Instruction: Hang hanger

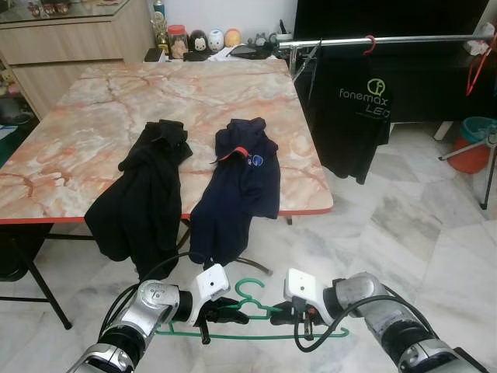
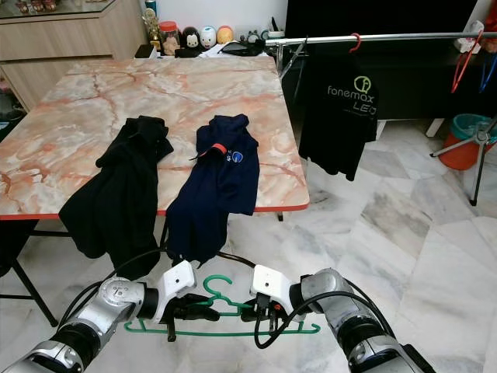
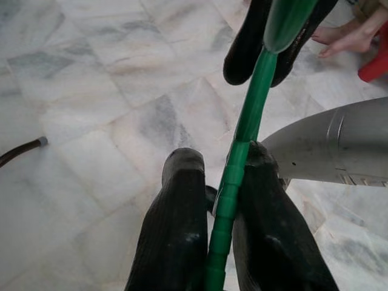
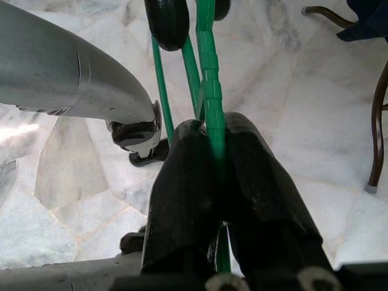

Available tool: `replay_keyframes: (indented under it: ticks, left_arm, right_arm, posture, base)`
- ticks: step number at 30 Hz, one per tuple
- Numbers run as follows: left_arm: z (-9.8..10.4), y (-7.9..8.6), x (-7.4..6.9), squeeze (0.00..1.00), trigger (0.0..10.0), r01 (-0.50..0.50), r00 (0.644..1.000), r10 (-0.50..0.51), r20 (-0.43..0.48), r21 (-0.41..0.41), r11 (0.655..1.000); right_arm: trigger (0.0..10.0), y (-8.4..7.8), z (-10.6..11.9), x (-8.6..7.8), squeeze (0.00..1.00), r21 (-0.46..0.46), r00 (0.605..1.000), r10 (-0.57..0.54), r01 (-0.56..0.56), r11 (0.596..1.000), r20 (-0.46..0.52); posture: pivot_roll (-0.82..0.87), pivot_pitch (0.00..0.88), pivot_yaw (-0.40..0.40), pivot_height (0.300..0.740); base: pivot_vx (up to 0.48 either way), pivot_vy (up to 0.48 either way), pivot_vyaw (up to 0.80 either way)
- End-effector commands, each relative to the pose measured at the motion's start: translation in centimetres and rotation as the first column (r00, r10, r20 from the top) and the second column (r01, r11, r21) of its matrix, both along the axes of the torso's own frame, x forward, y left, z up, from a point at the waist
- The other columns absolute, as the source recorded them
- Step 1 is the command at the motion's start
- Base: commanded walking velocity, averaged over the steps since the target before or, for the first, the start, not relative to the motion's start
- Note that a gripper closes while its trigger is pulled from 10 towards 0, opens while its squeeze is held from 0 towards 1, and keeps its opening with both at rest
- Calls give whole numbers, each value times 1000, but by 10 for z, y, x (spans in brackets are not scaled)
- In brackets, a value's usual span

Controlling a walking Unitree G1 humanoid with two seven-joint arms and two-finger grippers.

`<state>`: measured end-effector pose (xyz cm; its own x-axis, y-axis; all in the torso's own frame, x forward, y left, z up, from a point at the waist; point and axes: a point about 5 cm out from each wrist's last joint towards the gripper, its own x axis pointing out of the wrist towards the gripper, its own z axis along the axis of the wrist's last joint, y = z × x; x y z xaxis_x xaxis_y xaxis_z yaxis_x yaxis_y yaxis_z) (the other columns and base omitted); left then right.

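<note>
From the head cameras I see one green hanger point(image 1: 256, 315) held low over the tiled floor point(image 1: 404, 225), the left gripper point(image 1: 221, 309) open around it and the right gripper point(image 1: 289, 313) clamped on it. Two garments lie on the marble worktop point(image 1: 93, 132): one black jacket point(image 1: 147, 186), one navy jacket point(image 1: 241, 183). One black T-shirt point(image 1: 353, 116) hangs on the rail point(image 1: 388, 40).

Left wrist: two fingers point(image 3: 176, 230) stand open around the hanger's bar.

Right wrist: two fingers point(image 4: 182, 194) squeeze its green shoulder.
</note>
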<state>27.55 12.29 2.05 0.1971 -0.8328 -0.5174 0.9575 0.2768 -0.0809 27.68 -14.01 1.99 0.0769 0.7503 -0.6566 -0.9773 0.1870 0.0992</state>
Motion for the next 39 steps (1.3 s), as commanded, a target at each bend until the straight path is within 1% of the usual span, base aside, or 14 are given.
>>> replay_keyframes:
  ticks: [1,2,3,4,9,14,17,25,26,35,36,37,38,39]
  left_arm:
    - [0,5,1,0,0,-5,1000,5,8,20,1000]
    - [0,5,1,0,0,-5,1000,5,8,20,1000]
    - [0,5,1,0,0,1,1000,-1,8,20,1000]
    - [0,6,0,0,0,7,1000,-7,8,23,1000]
    - [-1,8,-1,0,0,29,1000,-29,10,37,999]
    - [-4,11,-4,0,0,73,996,-77,38,92,993]
    - [-9,15,-9,0,0,129,988,-141,60,173,976]
    - [-20,22,-17,0,0,167,978,-195,76,282,945]
    - [-24,24,-18,0,0,138,983,-167,74,294,946]
    - [-46,49,-31,0,0,-24,996,-14,84,431,902]
    - [-50,54,-34,0,1020,-69,996,34,87,443,894]
    - [-55,61,-37,0,3843,-142,989,112,93,461,876]
    - [-58,65,-40,0,7843,-188,982,163,93,472,861]
    - [-62,70,-44,0,10000,-243,969,232,83,477,845]
  right_arm:
    - [10000,3,3,2,0,18,1000,1,-1,1000,4]
    - [10000,3,3,2,0,18,1000,1,-1,1000,4]
    - [10000,3,3,2,471,24,1000,-5,5,1000,-2]
    - [10000,2,3,1,1000,31,1000,-10,10,999,-8]
    - [10000,3,2,-1,1000,64,999,-21,23,998,-33]
    - [10000,4,1,-5,1000,88,997,-8,15,996,-76]
    - [10000,3,-2,-9,1000,69,995,21,-15,997,-93]
    - [10000,-7,-13,-18,1000,1,997,13,-13,1000,-80]
    - [10000,-9,-18,-21,0,-27,997,6,-8,1000,-74]
    - [10000,-22,-32,-27,0,-120,993,-117,112,986,-34]
    - [10000,-27,-36,-28,0,-151,987,-159,156,976,-10]
    - [10000,-33,-42,-29,0,-197,972,-233,233,953,20]
    - [10000,-37,-45,-30,0,-216,960,-276,277,936,36]
    - [10000,-42,-49,-31,0,-232,935,-349,353,906,57]
  posture:
    - [80,0,-13,740]
    - [80,0,-13,740]
    - [81,0,-13,740]
    - [81,0,-13,740]
    - [79,0,-12,740]
    - [77,0,-14,740]
    - [77,0,-14,740]
    - [77,0,-15,740]
    - [78,0,-16,740]
    - [78,0,-16,740]
    - [75,0,-13,740]
    - [75,0,-13,740]
    - [72,0,-13,740]
    - [71,0,-12,740]
  base:
    - [0,0,0]
    - [0,0,0]
    - [0,0,0]
    - [0,0,0]
    - [0,0,0]
    - [0,0,0]
    - [0,0,0]
    - [0,0,0]
    - [0,0,0]
    - [0,0,0]
    - [0,0,0]
    - [0,0,0]
    - [0,0,0]
    - [0,0,0]
